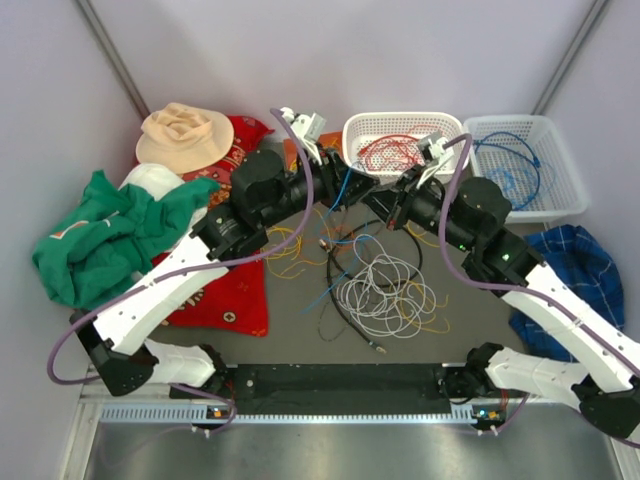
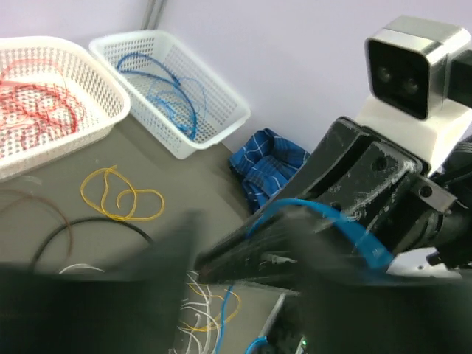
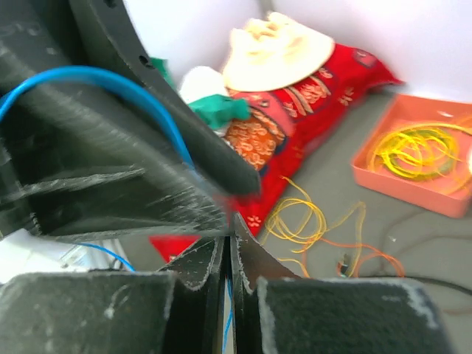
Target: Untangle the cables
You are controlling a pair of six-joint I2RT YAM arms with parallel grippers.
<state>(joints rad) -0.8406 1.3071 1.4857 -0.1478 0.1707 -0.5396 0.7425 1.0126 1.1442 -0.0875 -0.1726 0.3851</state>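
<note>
Right gripper point(image 3: 228, 247) is pinched basically shut, just a thin slit left with a bit of blue cable point(image 3: 96, 71) showing in it. Left gripper point(image 1: 340, 188) is nose to nose with it mid-table. The blue cable is draped over its fingers, but I can't tell if it's actually clamped. Rest of the cables point(image 1: 385, 285) sit in a loose heap on the table just below, and the red ones point(image 1: 395, 152) are in the white basket point(image 1: 352, 135) behind.
</note>
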